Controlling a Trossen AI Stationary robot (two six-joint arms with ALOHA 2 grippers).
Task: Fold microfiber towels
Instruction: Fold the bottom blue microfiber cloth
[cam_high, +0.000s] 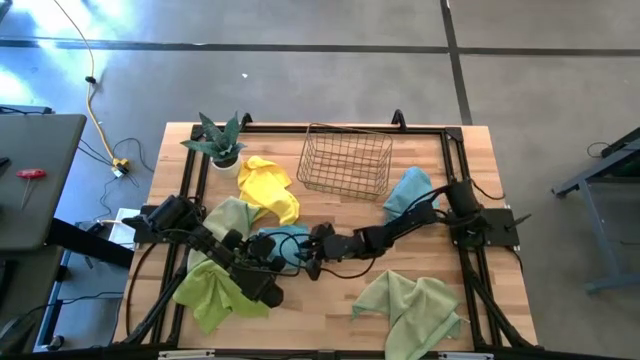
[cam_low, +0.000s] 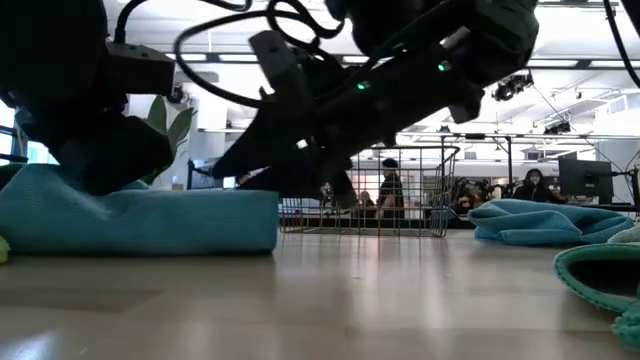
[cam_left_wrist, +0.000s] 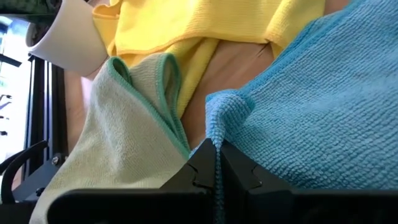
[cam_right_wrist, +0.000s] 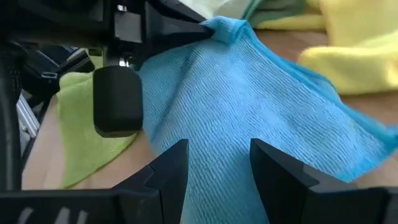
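A light blue towel (cam_high: 282, 246) lies in the middle of the table, between my two grippers. My left gripper (cam_left_wrist: 217, 163) is shut on it at the towel's left end (cam_high: 258, 252). My right gripper (cam_right_wrist: 214, 167) stands open at the towel's right end (cam_high: 312, 256), one finger on each side of a stretch of blue cloth. Around it lie a yellow towel (cam_high: 268, 186), a pale sage towel (cam_high: 230, 214), a lime green towel (cam_high: 214, 294), a second blue towel (cam_high: 410, 188) and a pale green towel (cam_high: 410, 306). My left gripper pinches a bunched corner of the light blue towel (cam_left_wrist: 219, 144) between its two fingertips (cam_left_wrist: 202, 168). The right wrist view shows the same pinch on the corner (cam_right_wrist: 225, 28). The rest of the towel lies on the table. My right gripper: I cannot tell whether its fingers touch the cloth.
A wire basket (cam_high: 346, 160) stands at the far middle of the table. A potted plant (cam_high: 220, 140) stands at the far left, its white pot (cam_left_wrist: 65, 37) close behind the yellow and sage towels. Bare wood (cam_high: 330, 300) lies near the front edge.
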